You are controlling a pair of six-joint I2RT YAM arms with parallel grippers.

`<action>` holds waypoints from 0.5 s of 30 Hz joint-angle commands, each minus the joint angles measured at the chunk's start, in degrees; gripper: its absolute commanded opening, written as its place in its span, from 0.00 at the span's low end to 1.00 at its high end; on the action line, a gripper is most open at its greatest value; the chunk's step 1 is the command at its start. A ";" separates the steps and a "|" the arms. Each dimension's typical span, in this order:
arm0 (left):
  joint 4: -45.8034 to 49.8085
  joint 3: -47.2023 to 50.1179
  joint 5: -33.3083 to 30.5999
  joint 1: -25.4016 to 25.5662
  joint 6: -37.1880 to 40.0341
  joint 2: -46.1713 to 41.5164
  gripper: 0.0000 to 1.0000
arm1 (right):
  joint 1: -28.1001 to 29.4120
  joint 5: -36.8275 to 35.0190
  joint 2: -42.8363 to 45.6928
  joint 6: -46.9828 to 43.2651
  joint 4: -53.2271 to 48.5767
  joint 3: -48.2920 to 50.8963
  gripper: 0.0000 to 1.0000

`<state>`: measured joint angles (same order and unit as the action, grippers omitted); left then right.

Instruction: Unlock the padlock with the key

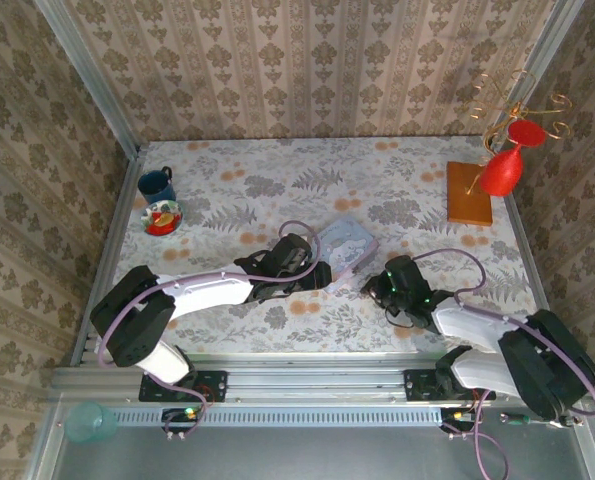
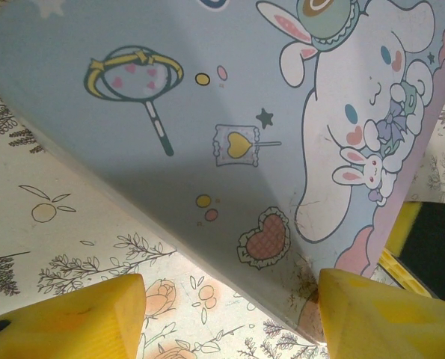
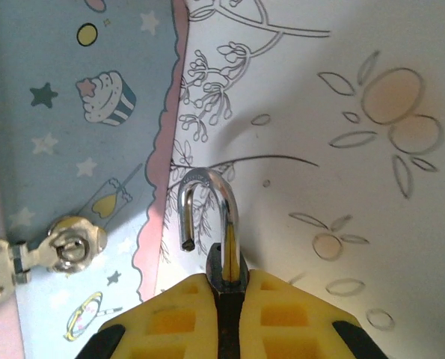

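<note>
The right fingers clamp the padlock, one shackle end free, just right of the tin at mid-desk, while the parted left fingers straddle the tin's corner.

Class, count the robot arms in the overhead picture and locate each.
2. The left arm reaches from bottom left to the pastel tin box; the right arm reaches from bottom right toward it. None seems hidden.

White-and-black arms, purple cables, yellow end effector fingertips.
</note>
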<state>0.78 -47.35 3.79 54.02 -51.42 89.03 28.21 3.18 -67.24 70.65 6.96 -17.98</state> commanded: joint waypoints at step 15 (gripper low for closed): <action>8.84 -7.40 3.81 -10.77 9.80 7.38 0.61 | -1.03 5.31 11.51 -20.56 -25.21 -3.64 0.00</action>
<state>4.34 -53.91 8.21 44.99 -45.12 93.91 27.46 5.63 -56.53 54.50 -13.76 -20.27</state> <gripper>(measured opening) 0.616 0.110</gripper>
